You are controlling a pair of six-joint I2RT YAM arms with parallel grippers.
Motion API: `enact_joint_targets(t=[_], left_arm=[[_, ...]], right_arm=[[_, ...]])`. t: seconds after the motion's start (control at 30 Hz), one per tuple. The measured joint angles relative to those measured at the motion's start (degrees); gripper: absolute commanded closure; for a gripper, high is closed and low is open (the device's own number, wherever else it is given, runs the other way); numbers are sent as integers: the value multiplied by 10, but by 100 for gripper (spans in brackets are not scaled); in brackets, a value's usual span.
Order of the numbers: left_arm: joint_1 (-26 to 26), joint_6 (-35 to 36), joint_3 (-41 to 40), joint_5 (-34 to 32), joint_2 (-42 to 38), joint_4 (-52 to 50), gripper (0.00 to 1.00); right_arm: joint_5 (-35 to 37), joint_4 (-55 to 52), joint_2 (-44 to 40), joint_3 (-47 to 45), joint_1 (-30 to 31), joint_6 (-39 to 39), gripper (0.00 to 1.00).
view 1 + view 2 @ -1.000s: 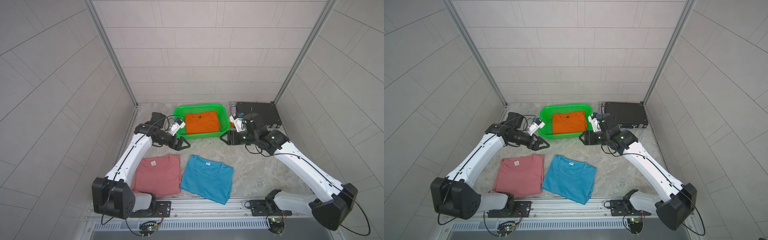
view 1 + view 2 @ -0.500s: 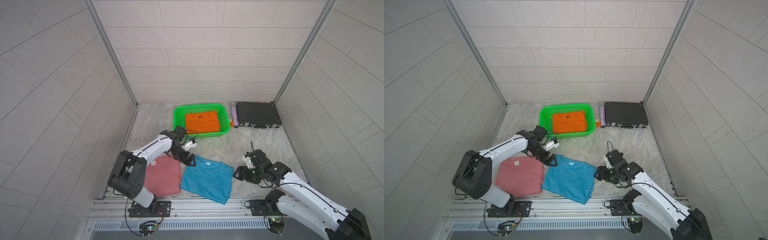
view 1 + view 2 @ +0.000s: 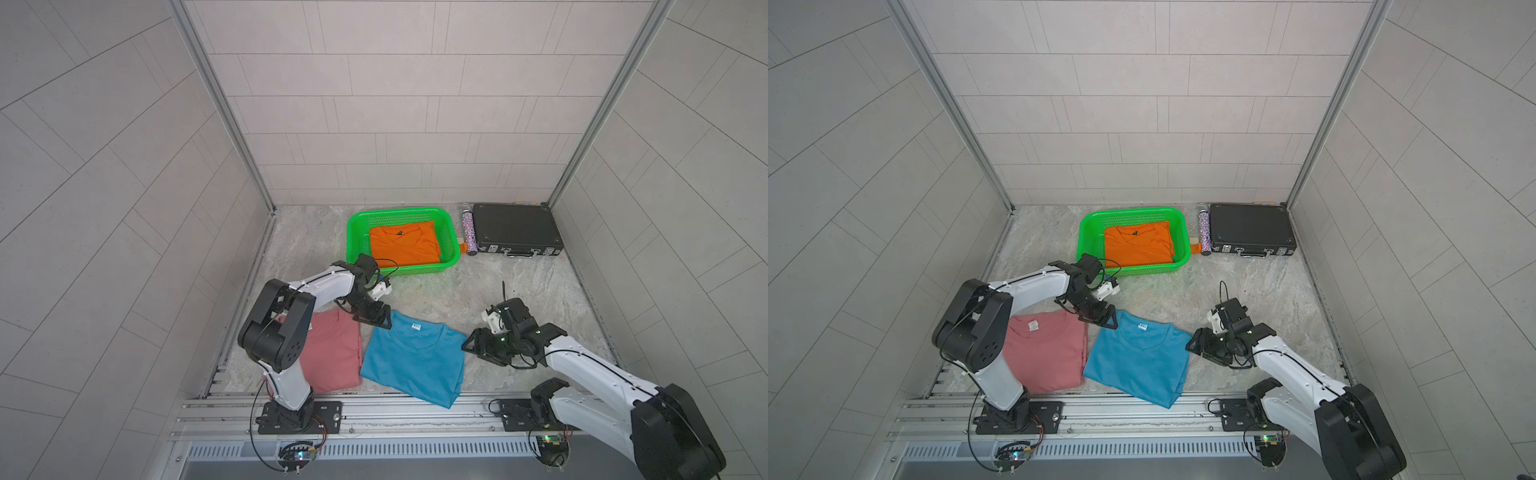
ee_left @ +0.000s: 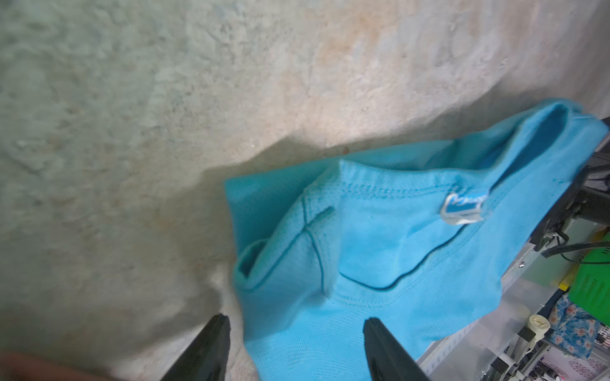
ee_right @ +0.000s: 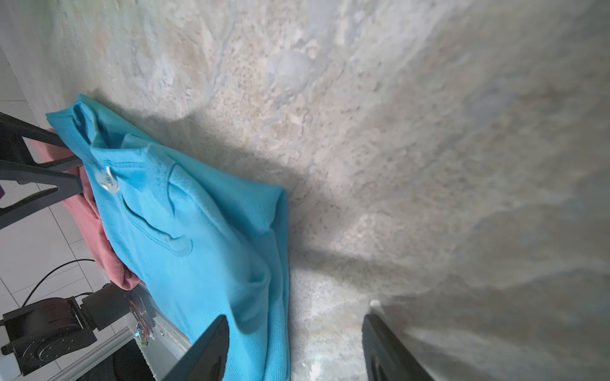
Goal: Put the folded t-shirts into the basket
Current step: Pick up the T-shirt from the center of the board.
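With the blue t-shirt (image 3: 415, 361) at the worktop (image 3: 519, 291)'s 6 o'clock, left jaws wide at its 11 o'clock corner and right jaws wide at 2, I should pinch every layer before lifting toward the 12 o'clock basket (image 3: 399, 210).

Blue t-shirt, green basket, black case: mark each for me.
blue t-shirt (image 3: 415, 361), in a top view, middle of the chest panel.
green basket (image 3: 358, 239), in a top view, bare mesh side wall.
black case (image 3: 515, 226), in a top view, centre of the lid.
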Motion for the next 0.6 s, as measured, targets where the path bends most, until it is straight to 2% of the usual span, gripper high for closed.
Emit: enact_joint_targets(t=[0.17, 0.33, 0.43, 0.47, 0.53, 0.6], left_arm=[[10, -15, 27, 3, 27, -9, 38], [15, -16, 67, 18, 70, -28, 63], [21, -16, 84, 38, 95, -37, 78], [23, -15, 86, 43, 101, -39, 80], [26, -16, 87, 49, 106, -42, 93], [26, -16, 85, 50, 107, -42, 97]], right_arm=[[-57, 68, 78, 14, -2, -15, 37], [-81, 104, 113, 19, -3, -27, 44], [-80, 104, 118, 19, -10, -36, 58], [-78, 103, 120, 18, -12, -38, 63], [-71, 101, 120, 15, -18, -43, 70], [-66, 101, 120, 12, -20, -47, 76]])
